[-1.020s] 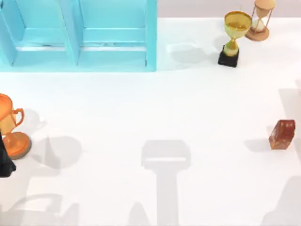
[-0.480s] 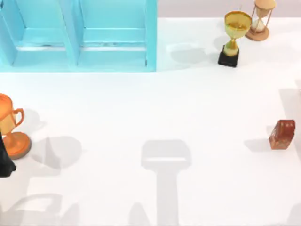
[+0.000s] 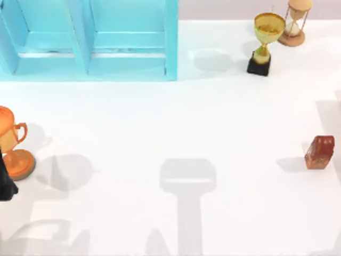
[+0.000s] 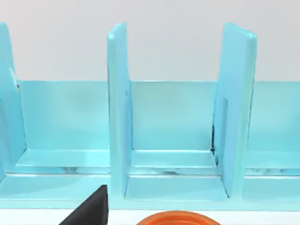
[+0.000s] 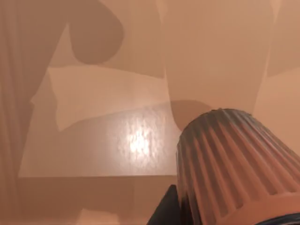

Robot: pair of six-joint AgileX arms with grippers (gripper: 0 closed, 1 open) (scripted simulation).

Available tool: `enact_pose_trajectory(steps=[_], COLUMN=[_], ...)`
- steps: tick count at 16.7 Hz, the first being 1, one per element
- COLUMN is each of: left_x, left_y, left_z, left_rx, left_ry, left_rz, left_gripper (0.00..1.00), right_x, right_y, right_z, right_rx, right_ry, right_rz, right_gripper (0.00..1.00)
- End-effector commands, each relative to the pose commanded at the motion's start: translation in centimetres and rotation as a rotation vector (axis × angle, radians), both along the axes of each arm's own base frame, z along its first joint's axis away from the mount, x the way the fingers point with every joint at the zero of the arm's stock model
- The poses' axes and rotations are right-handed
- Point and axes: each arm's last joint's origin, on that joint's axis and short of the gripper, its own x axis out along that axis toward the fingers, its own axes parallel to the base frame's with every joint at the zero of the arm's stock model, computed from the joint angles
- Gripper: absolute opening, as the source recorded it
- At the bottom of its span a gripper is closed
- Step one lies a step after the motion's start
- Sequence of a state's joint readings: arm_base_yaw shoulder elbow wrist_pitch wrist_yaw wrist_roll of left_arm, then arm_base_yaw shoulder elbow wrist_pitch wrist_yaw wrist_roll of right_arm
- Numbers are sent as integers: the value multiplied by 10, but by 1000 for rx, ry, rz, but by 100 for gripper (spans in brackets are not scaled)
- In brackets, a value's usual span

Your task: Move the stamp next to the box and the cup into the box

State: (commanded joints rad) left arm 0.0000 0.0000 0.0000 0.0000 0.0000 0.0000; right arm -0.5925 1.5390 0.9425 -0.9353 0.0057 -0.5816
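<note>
On the white bench (image 3: 176, 122) nothing has moved in the last second; only the arm shadows at the near edge have shifted. The small reddish-brown speckled stamp (image 3: 319, 152) has stayed at the right edge, so its step is not done. The dark maroon ribbed cup (image 5: 239, 164) hangs over a tan surface (image 5: 117, 140), probably the box inside, against the right gripper (image 5: 164, 211). I cannot tell its grip. The left gripper (image 4: 89, 211) is parked at the left, state unclear.

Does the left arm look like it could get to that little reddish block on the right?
Probably not. The stamp stands at the far right edge of the table, while the left gripper sits at the far left edge beside the orange trophy. Nothing stands between them, but the whole width does.
</note>
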Motion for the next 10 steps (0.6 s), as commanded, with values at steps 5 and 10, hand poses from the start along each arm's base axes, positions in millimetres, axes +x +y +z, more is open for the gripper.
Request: enact_pose_trajectory(steps=[5, 10], left_x=[0, 0], left_y=[0, 0], left_z=[0, 0], left_rx=[0, 0], left_ry=[0, 0], left_rz=[0, 0], left_gripper=[100, 100], right_x=[0, 0], right_y=[0, 0], right_z=[0, 0], right_rx=[0, 0], right_ry=[0, 0], right_rz=[0, 0], right_gripper=[45, 83])
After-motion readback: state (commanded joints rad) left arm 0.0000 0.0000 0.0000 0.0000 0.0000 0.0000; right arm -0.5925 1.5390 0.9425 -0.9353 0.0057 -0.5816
